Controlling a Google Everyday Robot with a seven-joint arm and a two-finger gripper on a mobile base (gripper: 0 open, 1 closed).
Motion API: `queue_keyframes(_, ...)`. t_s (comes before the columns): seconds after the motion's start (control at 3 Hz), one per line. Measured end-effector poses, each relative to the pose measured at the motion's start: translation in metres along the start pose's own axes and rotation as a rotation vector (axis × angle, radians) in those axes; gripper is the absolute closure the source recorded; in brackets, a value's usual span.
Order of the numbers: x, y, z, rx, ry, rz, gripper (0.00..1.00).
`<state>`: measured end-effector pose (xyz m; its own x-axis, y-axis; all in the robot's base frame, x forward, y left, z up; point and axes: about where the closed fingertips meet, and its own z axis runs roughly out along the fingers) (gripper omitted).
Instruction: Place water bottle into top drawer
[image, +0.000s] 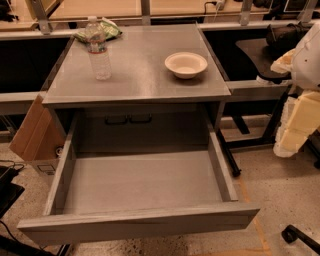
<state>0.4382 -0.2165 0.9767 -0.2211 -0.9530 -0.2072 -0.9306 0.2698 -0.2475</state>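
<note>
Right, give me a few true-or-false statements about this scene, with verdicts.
1. The small clear plastic water bottle lies inside the wide grey wood-grain top drawer. False: it stands upright on the grey cabinet top.
2. The top drawer is pulled open. True.
3. The round white bowl sits on the cabinet top, apart from the bottle. True.
4. The gripper is touching the bottle. False: it is at the picture's right edge, well away from the bottle.
</note>
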Motion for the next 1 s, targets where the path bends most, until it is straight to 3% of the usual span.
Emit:
queue_keyframes(0.33,-0.001,-0.002,0.001,0.004,-0.010,0.005,0.00)
queue_keyframes(0.67,-0.009,-0.019,0.008,0.034,-0.102,0.051,0.00)
queue_keyframes(1.0,-0.019,-0.051,0.031,0.054,-0.274,0.165,0.00)
